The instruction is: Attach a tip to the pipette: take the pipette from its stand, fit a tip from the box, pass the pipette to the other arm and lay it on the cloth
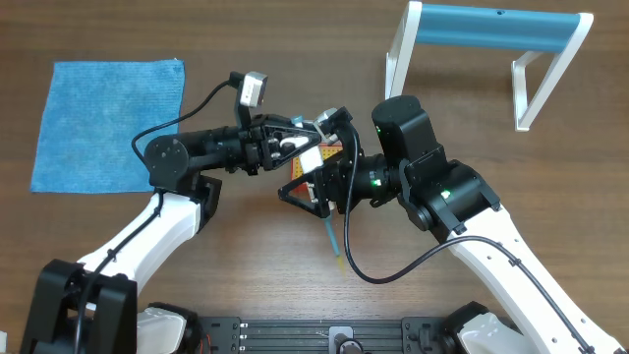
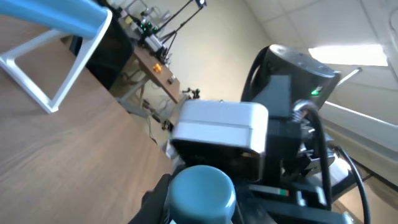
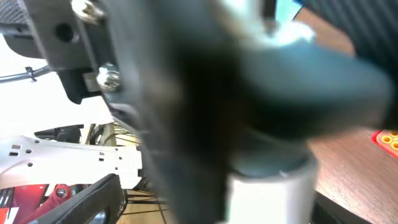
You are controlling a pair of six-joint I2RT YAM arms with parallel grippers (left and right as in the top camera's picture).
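1. Two arms meet at mid-table for the handover. The left gripper [image 1: 287,147] and the right gripper [image 1: 313,187] stand nose to nose just in front of the orange tip box [image 1: 331,150]. The pipette [image 1: 332,234] is between them, its slim shaft slanting toward the arms' bases with a pale tip on its end
2. In the left wrist view, the pipette's blue cap [image 2: 200,191] sits between the left gripper's dark fingers [image 2: 155,200]. They are narrow and pressed to either side of it, so that hold looks made. The right gripper is open and has let go of the pipette
3. The step goes well only if one hold is firm before the other ends. The left grip should be sure, and the right gripper should stay open
4. The right arm should back off along its own line and not sideways, so that it does not drag the shaft or twist the pipette in the left grip
5. The tip should be kept off the table and the tip box, because a knock could loosen the fit
6. A grip near the round cap may let the long body swing, so the carry to the blue cloth [image 1: 108,123], well apart at the left, should be slow, with the pipette laid down flat
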